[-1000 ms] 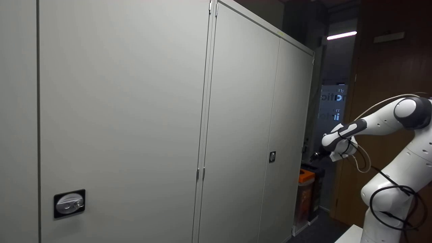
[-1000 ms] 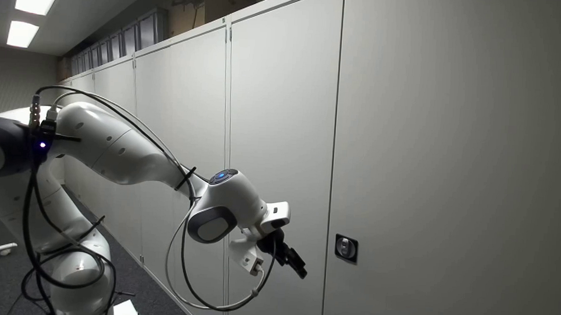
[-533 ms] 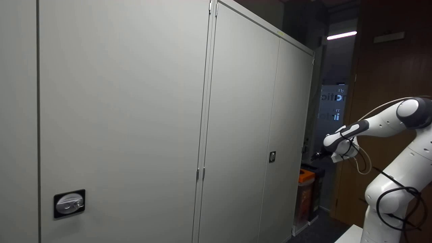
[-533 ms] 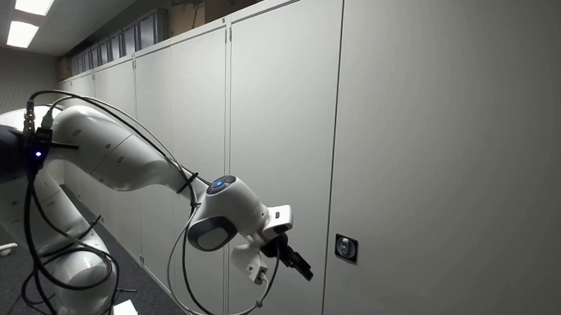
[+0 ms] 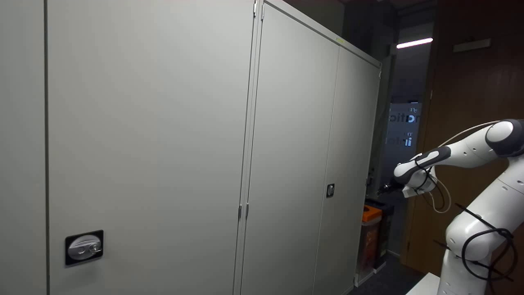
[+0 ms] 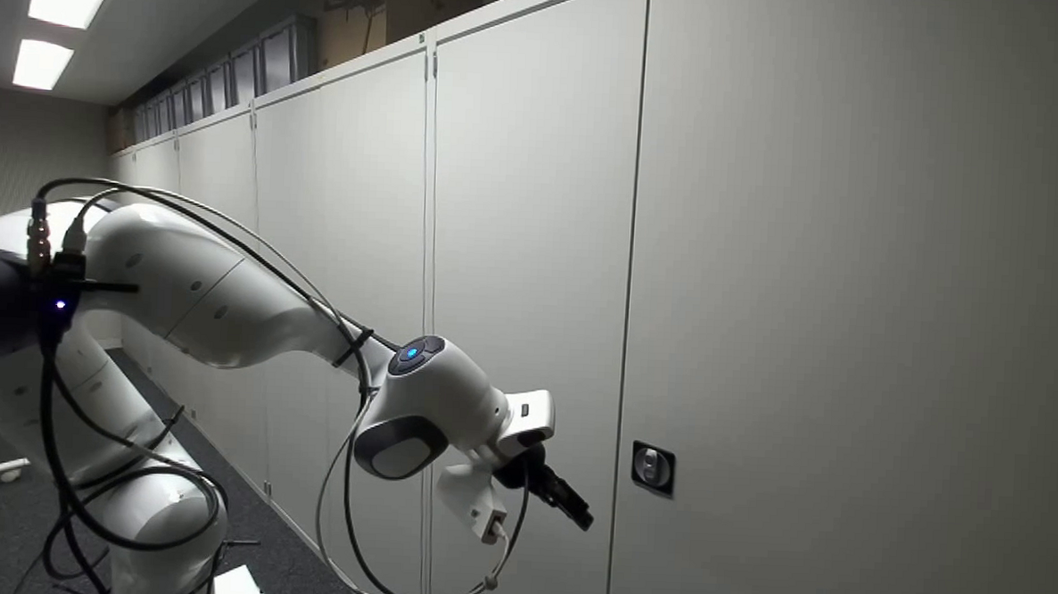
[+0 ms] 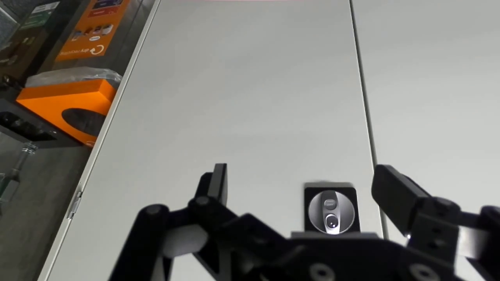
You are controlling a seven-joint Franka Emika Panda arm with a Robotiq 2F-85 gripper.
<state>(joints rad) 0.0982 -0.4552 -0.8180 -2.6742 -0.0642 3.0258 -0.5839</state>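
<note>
Centre the gripper [image 7: 300, 173], spread wide and empty, on the round handle [image 6: 652, 467] right of the door seam [image 6: 625, 337] before advancing.

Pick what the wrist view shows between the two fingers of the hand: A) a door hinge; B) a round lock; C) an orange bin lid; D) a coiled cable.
B: in the wrist view, the round lock on its black plate appears in the gap of the open hand.
</note>
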